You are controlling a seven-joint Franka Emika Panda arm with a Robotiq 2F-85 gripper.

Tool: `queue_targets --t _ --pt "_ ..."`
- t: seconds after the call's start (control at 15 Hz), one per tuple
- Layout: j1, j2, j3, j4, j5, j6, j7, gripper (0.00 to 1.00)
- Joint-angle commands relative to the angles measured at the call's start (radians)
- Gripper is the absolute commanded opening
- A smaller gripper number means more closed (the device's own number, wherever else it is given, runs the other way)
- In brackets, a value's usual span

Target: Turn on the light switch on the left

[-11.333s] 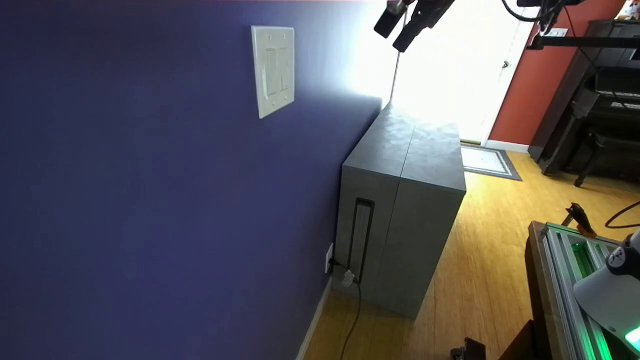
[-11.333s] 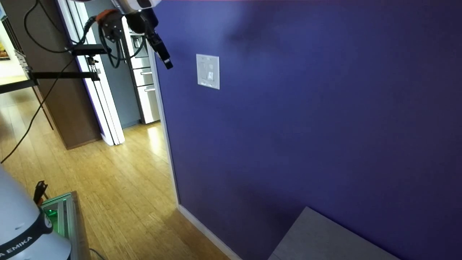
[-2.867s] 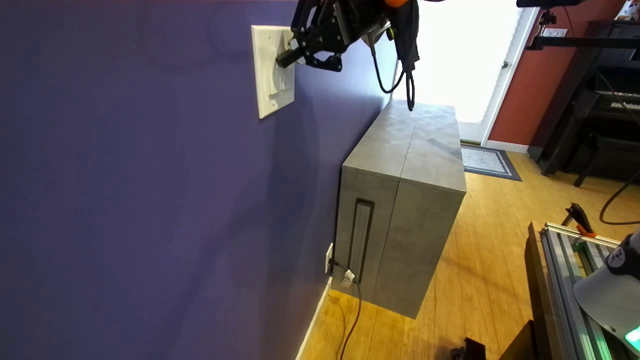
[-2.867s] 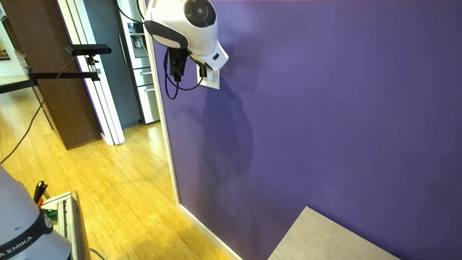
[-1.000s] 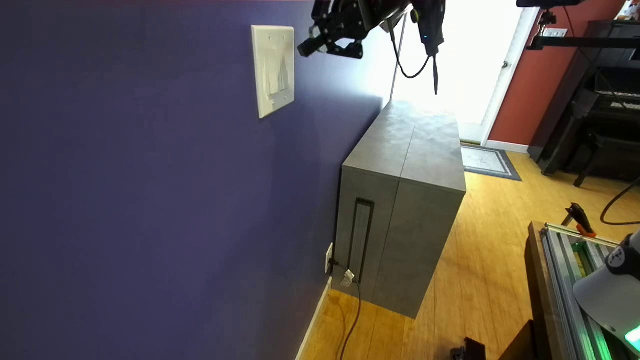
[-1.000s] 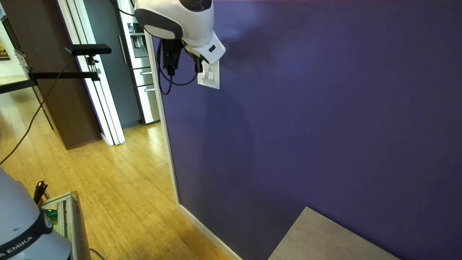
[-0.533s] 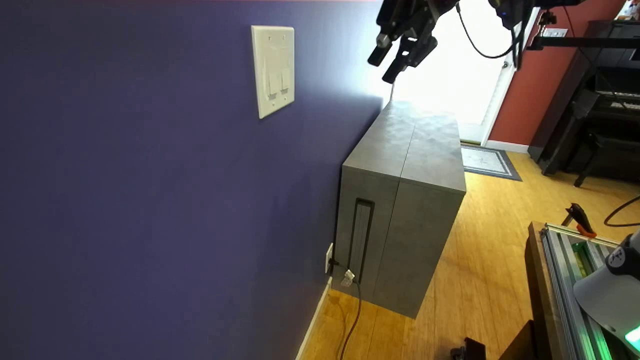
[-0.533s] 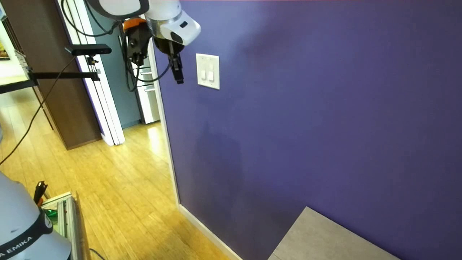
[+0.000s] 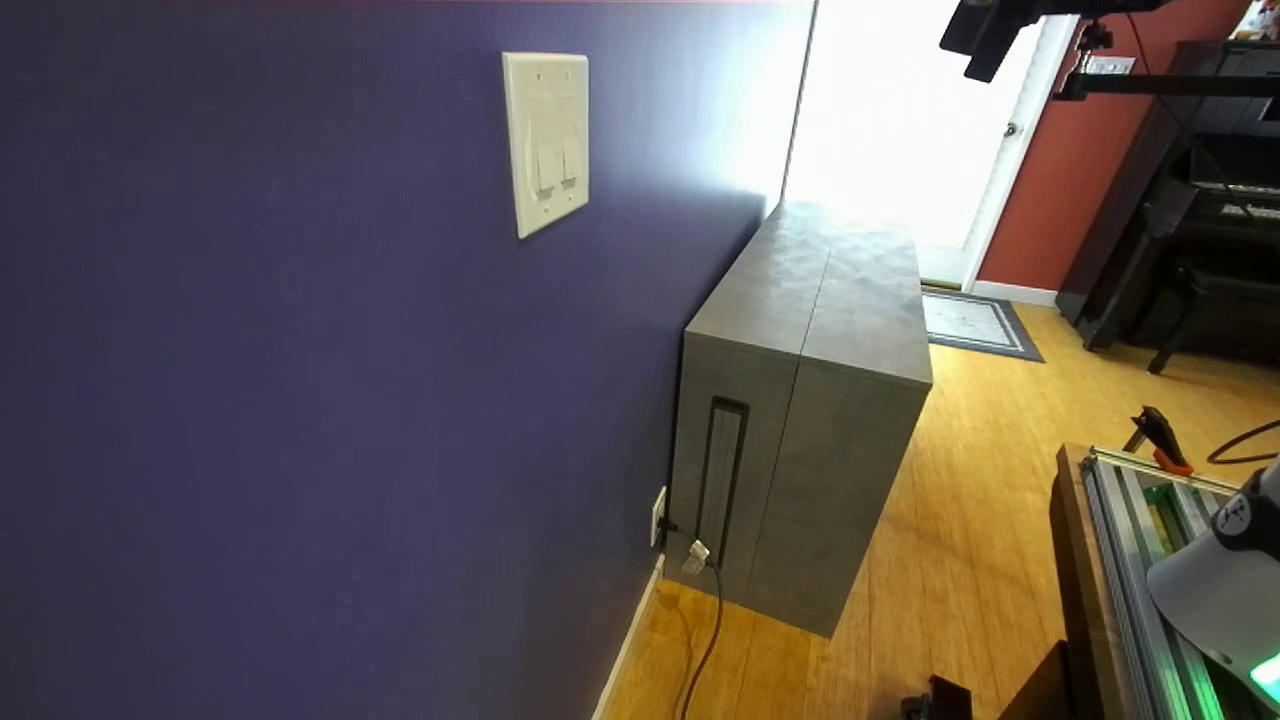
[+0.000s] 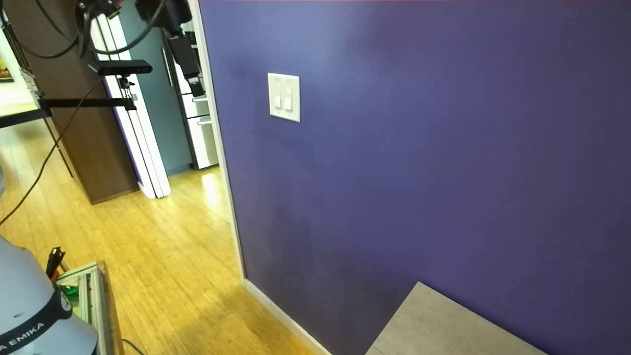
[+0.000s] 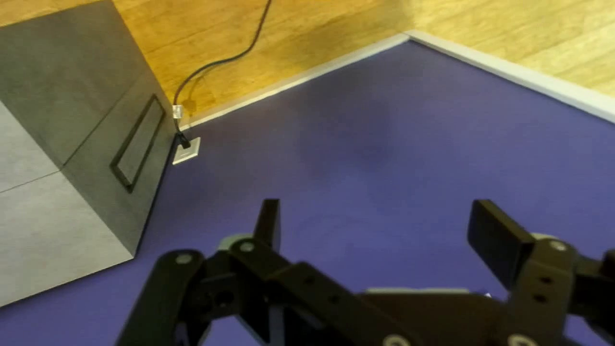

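Observation:
The white wall plate (image 9: pixel 527 205) holds two toggles side by side. It shows in both exterior views. The left light switch (image 10: pixel 277 102) and the right toggle (image 10: pixel 288 103) look alike now, each with its lower end standing out and bright. My gripper (image 9: pixel 972 55) is well away from the wall and the plate, high up in an exterior view. In the wrist view my gripper (image 11: pixel 377 216) has its fingers wide apart with only blue wall seen between them. I cannot make out the toggles in the wrist view.
A grey cabinet (image 9: pixel 810 300) stands against the blue wall (image 9: pixel 350 400) below the plate. A cord runs from a low outlet (image 9: pixel 657 515). A camera (image 10: pixel 123 67) on a black bar stands by the doorway, near my arm.
My gripper was at the plate 2.9 s ago and has since moved away from the wall. Compared with 11.3 s ago, the left toggle's lower end now stands out, and the room looks brighter.

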Motion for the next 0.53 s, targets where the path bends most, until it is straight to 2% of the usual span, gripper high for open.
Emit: queue_targets --t 0.0,0.2,0.27,0.47 --pt "0.031 -0.119 0.040 0.017 -0.094 -0.148 -0.026 1.00" --pt "0.073 -0.211 0.054 0.011 -0.110 -0.194 -0.062 1.00" --pt "0.056 -0.139 0.049 0.024 -0.090 -0.153 -0.037 1.00" --pt "0.071 -0.195 0.056 0.023 -0.090 -0.184 -0.043 1.00"
